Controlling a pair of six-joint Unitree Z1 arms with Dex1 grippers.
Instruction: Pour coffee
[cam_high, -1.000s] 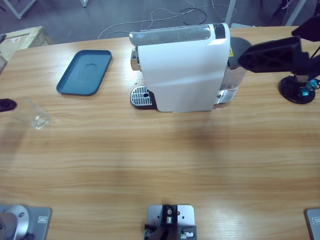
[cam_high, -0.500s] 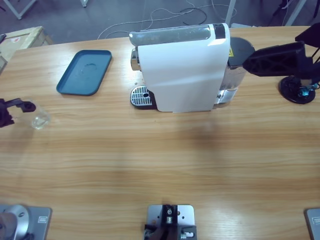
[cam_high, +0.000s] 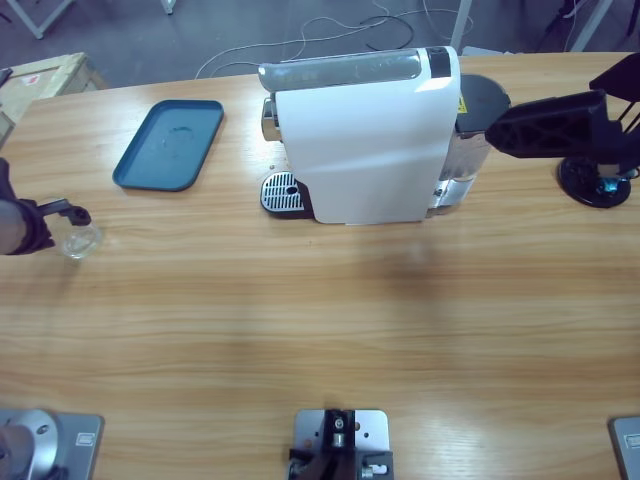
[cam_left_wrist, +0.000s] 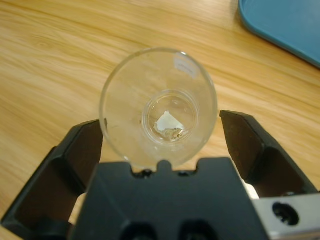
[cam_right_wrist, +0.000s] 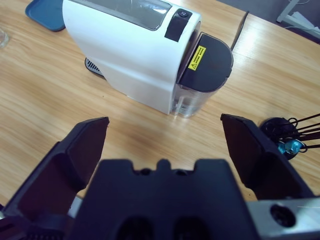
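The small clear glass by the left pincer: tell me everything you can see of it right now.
The small clear glass tumbler stands upright on the long wooden table, near its left edge and below the blue-grey rectangular tray. It is round and transparent, with a thick base. No brown liquid shows inside, only a pale glint at the bottom. The left pincer has its black jaws open on either side of it, not yet closed on it.

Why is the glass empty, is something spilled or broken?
Nothing looks spilled or broken. The glass stands upright between the open left gripper jaws and holds no coffee, only a small pale fleck at its bottom. The coffee machine and blue tray sit tidily on the table.
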